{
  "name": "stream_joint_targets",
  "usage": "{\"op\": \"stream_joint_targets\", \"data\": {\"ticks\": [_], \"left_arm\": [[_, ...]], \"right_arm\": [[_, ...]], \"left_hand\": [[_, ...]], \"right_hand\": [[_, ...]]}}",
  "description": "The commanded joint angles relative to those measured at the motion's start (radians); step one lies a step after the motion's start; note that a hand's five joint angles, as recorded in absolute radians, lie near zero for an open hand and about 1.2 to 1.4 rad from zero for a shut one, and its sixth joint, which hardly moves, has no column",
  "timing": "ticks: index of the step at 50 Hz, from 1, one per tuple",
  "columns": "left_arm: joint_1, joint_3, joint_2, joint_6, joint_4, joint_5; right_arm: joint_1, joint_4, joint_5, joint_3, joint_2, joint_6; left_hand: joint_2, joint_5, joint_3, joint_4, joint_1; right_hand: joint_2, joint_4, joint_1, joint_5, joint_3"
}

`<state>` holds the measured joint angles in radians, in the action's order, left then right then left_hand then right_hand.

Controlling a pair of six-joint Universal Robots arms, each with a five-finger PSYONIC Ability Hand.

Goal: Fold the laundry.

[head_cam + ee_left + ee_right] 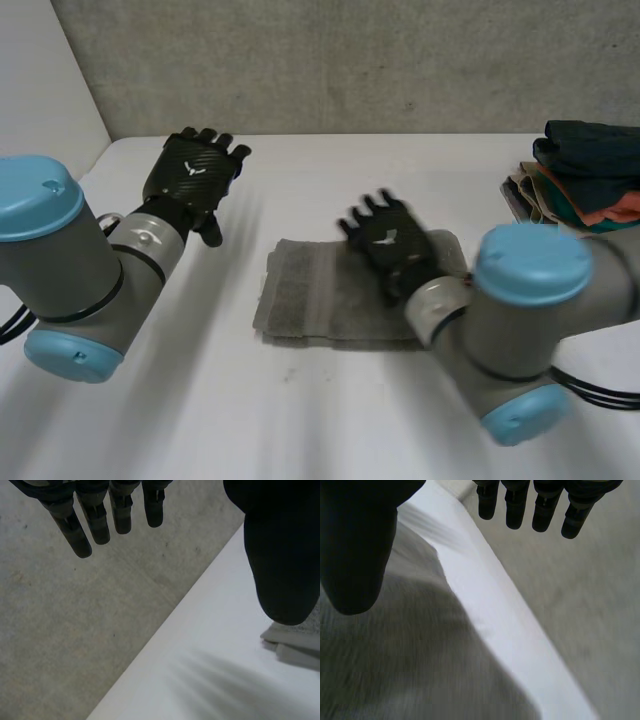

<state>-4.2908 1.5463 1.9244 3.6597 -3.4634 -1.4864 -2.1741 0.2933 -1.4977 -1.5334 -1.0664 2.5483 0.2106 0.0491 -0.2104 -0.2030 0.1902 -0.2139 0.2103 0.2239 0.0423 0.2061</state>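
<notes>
towel (325, 295): grey, folded into a flat rectangle and lying in the middle of the counter (300, 420); its layered edge shows at the nine o'clock end.
my left hand (195, 175): hovers above bare counter at about ten o'clock from the towel, well apart from it.
my left fingers (82, 535): straight and a little spread, with the thumb (282, 555) set wide of them; they hold nothing.
my right hand (390, 245): palm down over the towel's three o'clock end.
my right fingers (545, 510): straight and pointing toward eleven o'clock, thumb wide apart, nothing in their hold; I cannot tell whether the palm touches the cloth.
laundry pile (590, 180): dark blue, teal, orange and beige pieces stacked at about two o'clock from the towel, near the counter's edge.
wall (330, 60): grey concrete, behind the counter at twelve o'clock.
</notes>
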Motion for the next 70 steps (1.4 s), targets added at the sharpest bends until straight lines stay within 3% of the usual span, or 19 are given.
{"op": "stream_joint_targets", "data": {"ticks": [1, 2, 3, 7, 10, 12, 16, 27, 28, 29, 30, 33, 36, 40, 47, 50, 59, 64, 70], "left_arm": [[0.028, -0.005, 0.011, 0.000, -0.020, 0.000], [0.029, -0.005, 0.014, 0.000, -0.022, 0.000], [0.031, -0.005, 0.018, 0.000, -0.022, 0.000], [0.032, 0.003, 0.021, 0.000, -0.020, 0.000], [0.037, 0.004, 0.021, 0.000, -0.022, -0.002], [0.037, 0.005, 0.021, 0.000, -0.022, -0.002], [0.040, 0.006, 0.011, 0.000, -0.020, -0.003], [0.039, 0.040, -0.007, -0.001, -0.020, -0.005], [0.040, 0.041, -0.005, -0.001, -0.020, -0.006], [0.042, 0.043, -0.005, -0.001, -0.020, -0.006], [0.043, 0.043, -0.005, -0.003, -0.019, -0.008], [0.066, 0.029, -0.005, -0.020, -0.019, -0.009], [0.094, -0.005, -0.005, -0.076, -0.020, -0.014], [0.130, -0.086, 0.002, -0.177, -0.006, -0.017], [0.232, -0.221, 0.093, -0.326, 0.049, -0.017], [0.295, -0.302, 0.172, -0.366, 0.110, -0.035], [0.365, -0.448, 0.378, -0.379, 0.312, -0.264], [0.368, -0.434, 0.412, -0.368, 0.365, -0.282], [0.361, -0.430, 0.444, -0.366, 0.424, -0.273]], "right_arm": [[0.141, -0.186, -0.009, -0.102, -0.034, 0.093], [0.163, -0.194, -0.012, -0.112, -0.026, 0.084], [0.209, -0.194, -0.018, -0.131, -0.009, 0.052], [0.310, -0.114, -0.045, -0.152, -0.003, -0.034], [0.335, 0.021, -0.068, -0.160, -0.021, -0.062], [0.307, 0.124, -0.073, -0.146, -0.090, -0.075], [0.180, 0.147, -0.046, -0.091, -0.165, -0.099], [-0.170, 0.063, 0.128, 0.018, 0.092, -0.121], [-0.171, 0.043, 0.128, 0.022, 0.106, -0.126], [-0.171, 0.021, 0.122, 0.028, 0.117, -0.129], [-0.168, -0.027, 0.108, 0.039, 0.126, -0.132], [-0.158, -0.094, 0.074, 0.044, 0.106, -0.105], [-0.130, -0.085, 0.071, 0.029, 0.042, -0.022], [0.029, -0.083, 0.067, 0.010, -0.121, 0.175], [0.180, -0.161, 0.071, 0.047, -0.152, 0.363], [0.181, -0.253, 0.071, 0.102, -0.132, 0.363], [0.180, -0.457, 0.148, 0.266, 0.077, 0.374], [0.177, -0.510, 0.206, 0.305, 0.169, 0.372], [0.178, -0.517, 0.172, 0.326, 0.230, 0.349]], "left_hand": [[-0.036, -0.049, 0.036, 0.028, -0.016], [-0.036, -0.049, 0.036, 0.028, -0.016], [-0.036, -0.049, 0.036, 0.028, -0.016], [-0.036, -0.049, 0.036, 0.028, -0.016], [-0.036, -0.049, 0.036, 0.028, -0.016], [-0.036, -0.049, 0.036, 0.028, -0.016], [-0.036, -0.049, 0.036, 0.028, -0.016], [-0.036, -0.049, 0.036, 0.028, -0.016], [-0.036, -0.049, 0.036, 0.028, -0.016], [-0.036, -0.049, 0.036, 0.028, -0.016], [-0.036, -0.049, 0.036, 0.028, -0.016], [-0.036, -0.049, 0.036, 0.028, -0.016], [-0.036, -0.049, 0.036, 0.028, -0.016], [-0.035, -0.048, 0.035, 0.028, -0.015], [-0.026, -0.039, 0.026, 0.019, -0.006], [-0.018, -0.031, 0.017, 0.010, 0.003], [-0.015, -0.028, 0.015, 0.007, 0.006], [-0.012, -0.025, 0.012, 0.004, 0.009], [0.053, 0.040, -0.053, -0.060, 0.073]], "right_hand": [[0.039, -0.036, -0.049, -0.042, -0.032], [0.039, -0.036, -0.049, -0.042, -0.032], [-0.153, 0.157, 0.143, 0.150, 0.161], [-1.180, 1.184, 1.170, 1.177, 1.188], [-1.182, 1.186, 1.172, 1.179, 1.190], [-1.182, 1.186, 1.172, 1.179, 1.190], [-1.182, 1.186, 1.172, 1.179, 1.190], [-1.182, 1.186, 1.172, 1.179, 1.190], [-1.169, 1.172, 1.159, 1.166, 1.177], [-0.989, 0.992, 0.979, 0.986, 0.996], [-0.618, 0.621, 0.608, 0.615, 0.625], [0.039, -0.036, -0.049, -0.042, -0.032], [0.039, -0.036, -0.049, -0.042, -0.032], [0.039, -0.036, -0.049, -0.042, -0.032], [0.039, -0.036, -0.049, -0.042, -0.032], [0.039, -0.036, -0.049, -0.042, -0.032], [0.039, -0.036, -0.049, -0.042, -0.032], [0.039, -0.036, -0.049, -0.042, -0.032], [0.039, -0.036, -0.049, -0.042, -0.032]]}}
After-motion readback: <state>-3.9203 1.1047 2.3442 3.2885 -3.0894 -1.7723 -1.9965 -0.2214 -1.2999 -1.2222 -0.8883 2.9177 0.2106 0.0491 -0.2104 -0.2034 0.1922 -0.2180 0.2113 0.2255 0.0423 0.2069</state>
